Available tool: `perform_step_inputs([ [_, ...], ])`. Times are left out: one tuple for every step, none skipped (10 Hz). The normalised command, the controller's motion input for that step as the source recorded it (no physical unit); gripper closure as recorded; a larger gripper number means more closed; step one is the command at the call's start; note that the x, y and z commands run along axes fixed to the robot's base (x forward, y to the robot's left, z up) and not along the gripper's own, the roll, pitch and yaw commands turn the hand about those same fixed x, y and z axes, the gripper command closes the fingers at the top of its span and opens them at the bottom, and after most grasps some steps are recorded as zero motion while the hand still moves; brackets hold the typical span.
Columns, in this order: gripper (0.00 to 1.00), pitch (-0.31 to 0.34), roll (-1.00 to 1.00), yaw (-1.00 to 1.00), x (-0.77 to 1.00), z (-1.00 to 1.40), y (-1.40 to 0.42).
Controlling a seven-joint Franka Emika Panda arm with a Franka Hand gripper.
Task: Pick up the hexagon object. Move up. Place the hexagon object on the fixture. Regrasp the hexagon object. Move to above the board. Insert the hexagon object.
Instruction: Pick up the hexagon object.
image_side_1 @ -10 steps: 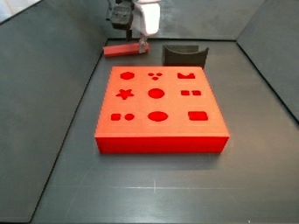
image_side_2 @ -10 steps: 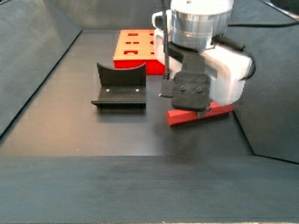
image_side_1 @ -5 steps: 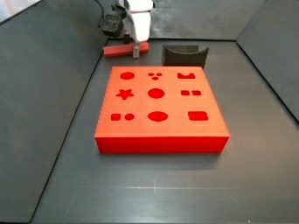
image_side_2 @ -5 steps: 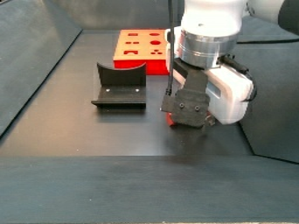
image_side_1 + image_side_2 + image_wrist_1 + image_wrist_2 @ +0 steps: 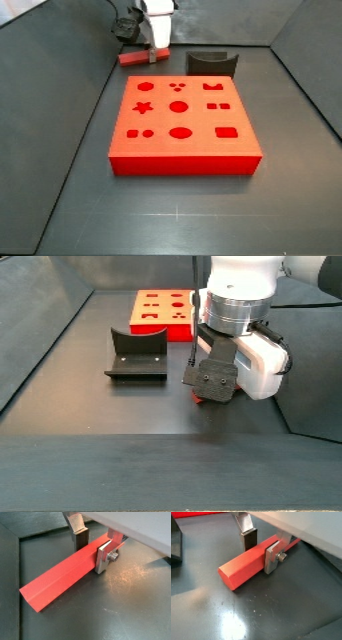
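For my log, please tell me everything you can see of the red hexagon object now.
The hexagon object is a long, slim red bar, matte and plain, with flat facets and a blunt end. It lies flat on the dark floor. The hand straddles it, one finger on each side; firm contact cannot be told. In a side view it lies behind the board, left of the fixture.

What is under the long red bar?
The hexagon object lies flat on the dark floor, with the gripper straddling it, one finger on each side. Whether anything hides beneath it cannot be seen.
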Motion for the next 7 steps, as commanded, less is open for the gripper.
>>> perform_step_inputs([
  [1.00, 0.000, 0.00, 0.00, 0.00, 0.00, 0.00],
  [1.00, 0.000, 0.00, 0.00, 0.00, 0.00, 0.00],
  [1.00, 0.000, 0.00, 0.00, 0.00, 0.00, 0.00],
  [1.00, 0.000, 0.00, 0.00, 0.00, 0.00, 0.00],
  [1.00, 0.000, 0.00, 0.00, 0.00, 0.00, 0.00],
  [1.00, 0.000, 0.00, 0.00, 0.00, 0.00, 0.00],
  [1.00, 0.000, 0.00, 0.00, 0.00, 0.00, 0.00],
])
